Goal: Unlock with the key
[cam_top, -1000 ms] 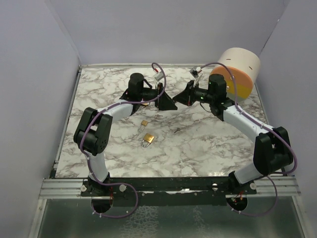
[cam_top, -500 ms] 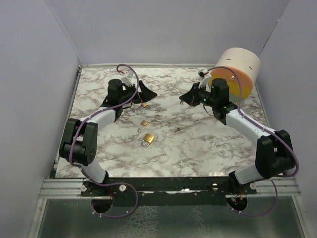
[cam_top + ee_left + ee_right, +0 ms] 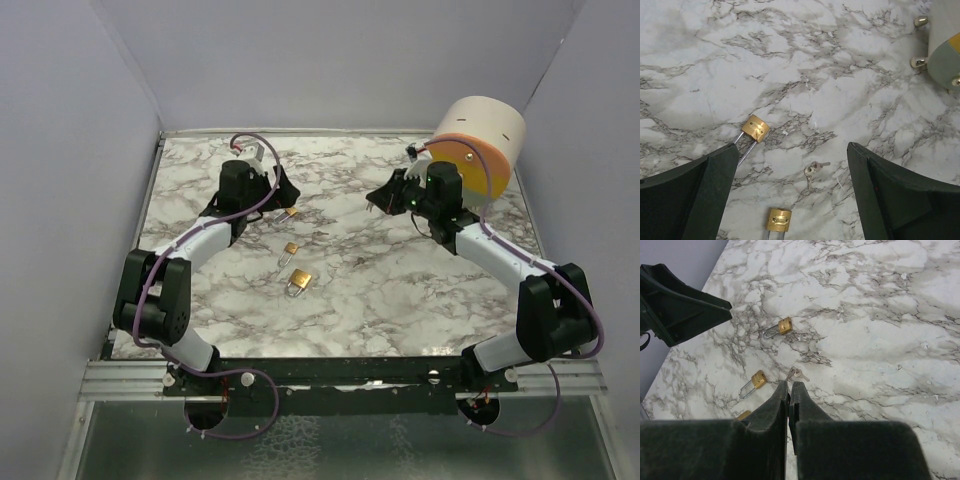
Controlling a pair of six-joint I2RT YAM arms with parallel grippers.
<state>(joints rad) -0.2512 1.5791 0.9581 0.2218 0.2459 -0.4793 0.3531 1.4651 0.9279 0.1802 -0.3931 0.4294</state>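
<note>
While the key [image 3: 810, 170] is seen on the bench [image 3: 865, 100] beside brass padlocks [image 3: 785, 325], the left fingers [image 3: 685, 200] are held wide and the right fingers [image 3: 771, 407] pressed together, the left empty, the right holding a key.

Left fingers [image 3: 690, 200] wide apart, right fingers [image 3: 772, 410] tight together, both aloft.

Marble-patterned table [image 3: 400, 290] — white, veined in grey — set inside a plain booth. Closed in by three smooth pale-lavender panels: back wall [image 3: 340, 60], left wall [image 3: 60, 220], right wall [image 3: 595, 170]. Aluminium rail [image 3: 120, 378] along the near edge, with a dull greyish sheet [image 3: 330, 445] below it. Cream cylinder [image 3: 487, 135] with an orange face lying in the far right corner. Soft, even light — only faint shadows.
</note>
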